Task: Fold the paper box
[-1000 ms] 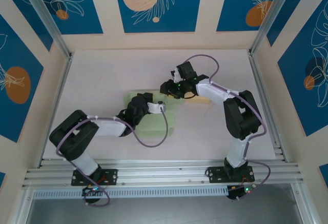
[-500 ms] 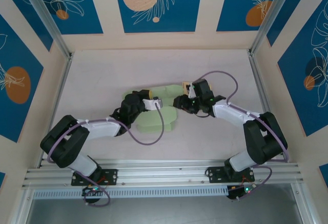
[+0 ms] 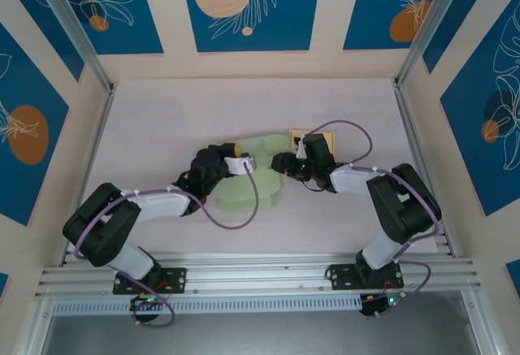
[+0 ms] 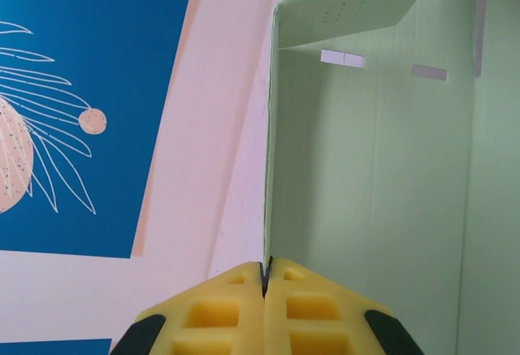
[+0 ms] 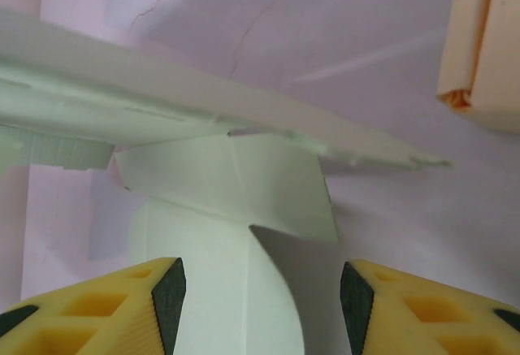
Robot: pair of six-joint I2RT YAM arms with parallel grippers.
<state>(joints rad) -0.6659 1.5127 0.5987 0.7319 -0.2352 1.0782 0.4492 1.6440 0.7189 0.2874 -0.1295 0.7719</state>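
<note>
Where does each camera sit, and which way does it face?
Top external: above and behind, looking down at table and box; left arm and right arm show.
Left wrist: on the left arm, facing along the box's upright wall toward a poster; left gripper shut on its edge.
Right wrist: on the right arm, facing a box flap over the table; right gripper open.
Shared: all three see the box.

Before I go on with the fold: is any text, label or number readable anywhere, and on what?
None can be read.
Box flap: a few faint printed marks, too small to read.
Wall panels: leaf and circle art, no words.
</note>
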